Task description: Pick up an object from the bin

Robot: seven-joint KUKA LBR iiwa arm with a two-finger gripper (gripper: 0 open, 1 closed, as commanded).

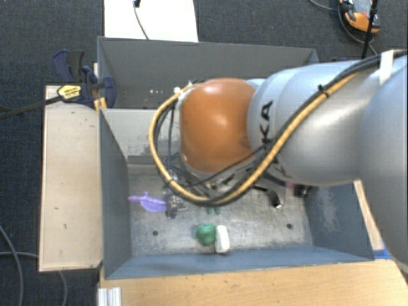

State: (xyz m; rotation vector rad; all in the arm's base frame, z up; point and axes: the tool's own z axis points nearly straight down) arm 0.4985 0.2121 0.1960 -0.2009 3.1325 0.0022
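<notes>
Whether the gripper (172,207) is clenched I cannot tell; it should centre squarely over the purple thing (146,201) just beside it.

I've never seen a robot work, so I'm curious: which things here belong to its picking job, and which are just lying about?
Part of the job: grey bin; purple piece, green lump and white block in it; robot arm.
Lying about: orange-and-black gadget on the carpet outside the bin.
</notes>
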